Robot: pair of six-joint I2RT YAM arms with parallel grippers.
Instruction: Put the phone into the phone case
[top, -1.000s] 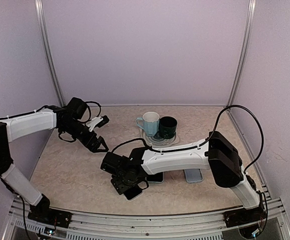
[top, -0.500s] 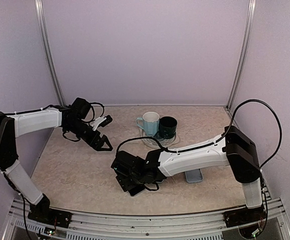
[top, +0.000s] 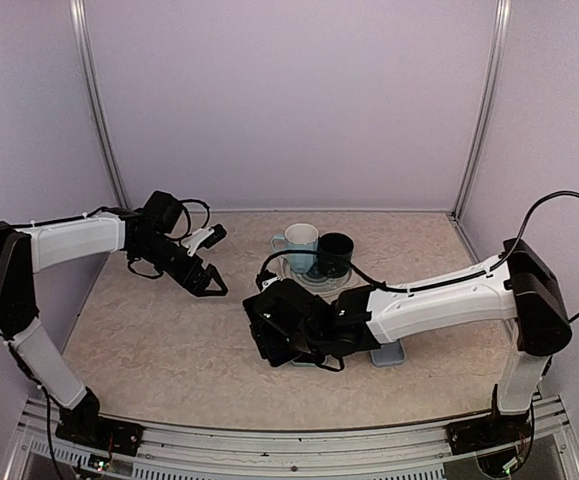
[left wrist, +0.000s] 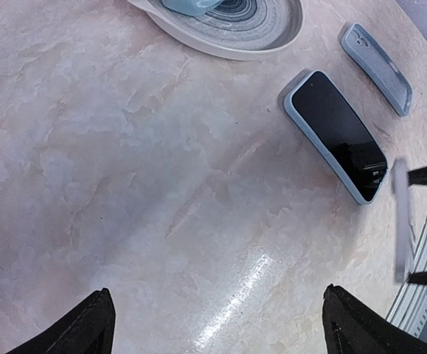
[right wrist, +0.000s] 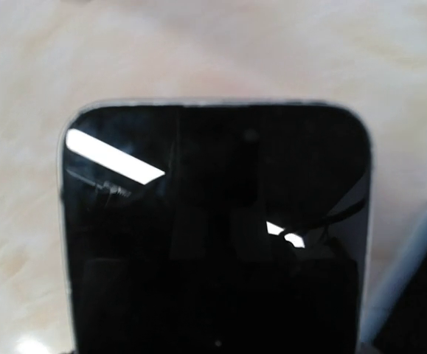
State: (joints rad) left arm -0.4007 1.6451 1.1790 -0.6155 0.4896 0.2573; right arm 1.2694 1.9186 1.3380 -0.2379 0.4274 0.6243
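My right gripper (top: 287, 345) hovers low over the table's middle and is shut on a black phone (right wrist: 213, 221). The phone's dark screen fills the right wrist view and hides the fingers. An empty pale blue phone case (top: 387, 351) lies on the table to the right, and also shows in the left wrist view (left wrist: 379, 66). A second dark-screened phone with a pale blue rim (left wrist: 336, 139) lies flat beside it, mostly hidden under my right arm in the top view. My left gripper (top: 207, 283) is open and empty above bare table at the left (left wrist: 217, 291).
A grey patterned plate (top: 321, 283) stands behind my right gripper, carrying a pale blue mug (top: 297, 244) and a dark green mug (top: 334, 252). The plate's rim shows in the left wrist view (left wrist: 272, 40). The metal front rail (top: 289, 440) runs along the near edge.
My right gripper has swung from the front left toward the middle, carrying the phone toward the case. My left gripper shifted slightly right and stayed open.
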